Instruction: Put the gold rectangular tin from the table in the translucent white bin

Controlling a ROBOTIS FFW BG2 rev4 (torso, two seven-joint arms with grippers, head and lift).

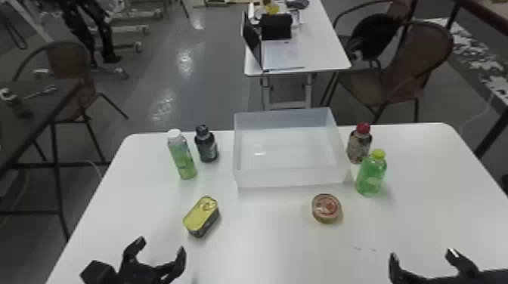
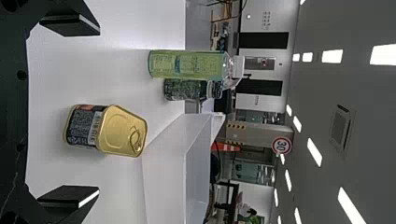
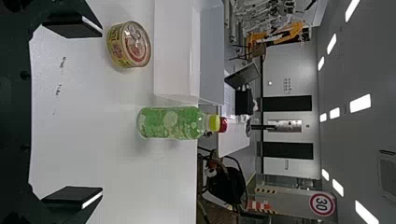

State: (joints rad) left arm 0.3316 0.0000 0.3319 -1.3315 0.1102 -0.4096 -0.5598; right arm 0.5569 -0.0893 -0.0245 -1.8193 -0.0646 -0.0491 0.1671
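near the table's (image 1: 272, 241) front edge, left gripper (image 1: 157, 260) fingers spread wide, nothing between them, gold rectangular tin (image 1: 201, 216) on the table just ahead of it, outside the translucent white bin (image 1: 291, 178). right gripper (image 1: 429, 264) also spread and empty, at the right front, round can (image 1: 326, 208) on the table in front of the bin. two bottles stand left of bin, green bottle (image 1: 371, 173) and red-capped bottle (image 1: 359, 143) right of it.

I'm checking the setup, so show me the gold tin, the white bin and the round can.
Gold tin (image 2: 117, 130): left wrist view, on its lid.
White bin (image 1: 291, 178): head view, on its near wall.
Round can (image 3: 136, 44): right wrist view, on its lid.
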